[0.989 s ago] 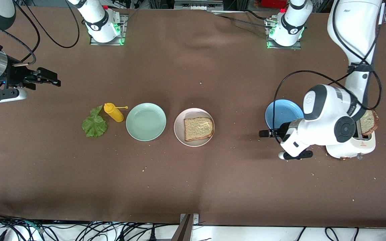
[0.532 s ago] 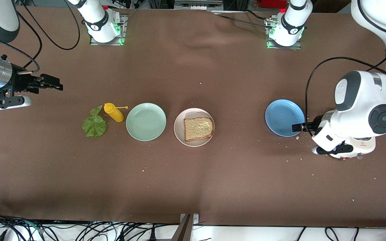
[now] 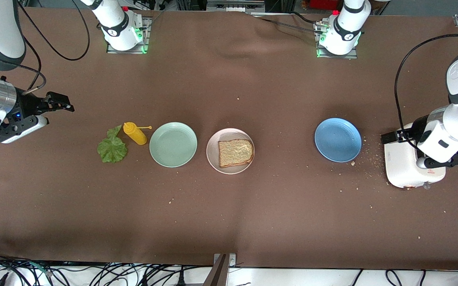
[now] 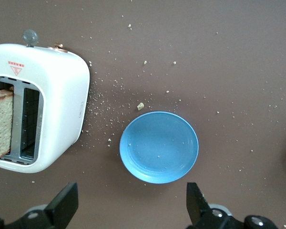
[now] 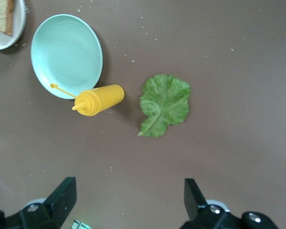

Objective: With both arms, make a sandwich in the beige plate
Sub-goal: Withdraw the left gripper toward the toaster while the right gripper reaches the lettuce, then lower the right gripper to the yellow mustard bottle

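Brown table so far: one bread slice (image 3: pixel 235 152) on the beige plate (image 3: pixel 213 157), lettuce (image 3: pixel 112 148) untouched, second slice (image 4: pixel 1 125) sits in toaster (image 3: pixel 402 167). Left gripper (image 4: pixel 131 202) and right gripper (image 5: pixel 128 198) hover with jaws wide, empty.

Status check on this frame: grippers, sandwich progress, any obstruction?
Left gripper over the toaster, right gripper up near the lettuce leaf, both jaws open, empty. Beige plate holds one bread slice. Nothing blocking.

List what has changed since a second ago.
The left gripper, open and empty, swung away from the blue plate to over the toaster. The right gripper, open, barely shifted. Lettuce leaf, mustard bottle, bread slice and beige plate stayed put.
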Controlling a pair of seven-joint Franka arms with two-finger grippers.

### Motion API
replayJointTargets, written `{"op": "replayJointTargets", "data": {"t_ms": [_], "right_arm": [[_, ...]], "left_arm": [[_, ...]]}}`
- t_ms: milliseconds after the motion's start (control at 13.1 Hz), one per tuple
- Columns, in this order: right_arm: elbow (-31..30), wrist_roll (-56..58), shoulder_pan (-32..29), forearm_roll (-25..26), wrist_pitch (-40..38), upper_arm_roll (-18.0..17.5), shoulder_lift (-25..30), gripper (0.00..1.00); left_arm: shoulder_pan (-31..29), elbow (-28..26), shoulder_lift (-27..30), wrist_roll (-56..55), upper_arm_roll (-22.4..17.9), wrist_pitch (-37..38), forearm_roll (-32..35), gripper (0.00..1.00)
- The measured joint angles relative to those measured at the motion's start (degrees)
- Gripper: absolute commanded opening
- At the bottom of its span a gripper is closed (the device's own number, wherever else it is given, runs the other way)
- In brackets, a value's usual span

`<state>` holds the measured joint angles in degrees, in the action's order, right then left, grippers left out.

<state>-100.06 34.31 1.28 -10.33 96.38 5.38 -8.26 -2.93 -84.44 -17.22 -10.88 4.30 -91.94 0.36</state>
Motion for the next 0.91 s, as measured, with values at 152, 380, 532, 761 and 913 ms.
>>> {"op": "replayJointTargets", "data": {"t_ms": [152,380,532,761,913], "right_arm": [[-2.2,10.7,-0.1,-5.2,1.3,2.2,-0.8,1.0],[-3.7,26.8,-0.4,-11.4,3.6,3.6,-3.8,1.0],[-3.9,36.5,-0.6,-17.9,4.1,3.8,-6.6,1.0],[-4.1,52.4,-2.3,-27.0,4.4,3.9,-11.2,1.0],[-4.2,62.7,-3.0,-32.8,4.4,4.0,-14.9,1.0]], "left_arm": [[0.0,0.0,1.9,0.0,0.3,1.0,0.0,1.0],[0.2,-0.1,2.7,0.0,0.6,1.9,0.0,1.0],[0.1,-0.4,2.3,0.0,0.6,1.9,0.0,1.0],[0.1,-0.8,2.1,0.0,0.5,1.9,0.0,1.0],[0.1,-0.8,1.9,0.0,0.5,1.9,0.0,1.0]]}}
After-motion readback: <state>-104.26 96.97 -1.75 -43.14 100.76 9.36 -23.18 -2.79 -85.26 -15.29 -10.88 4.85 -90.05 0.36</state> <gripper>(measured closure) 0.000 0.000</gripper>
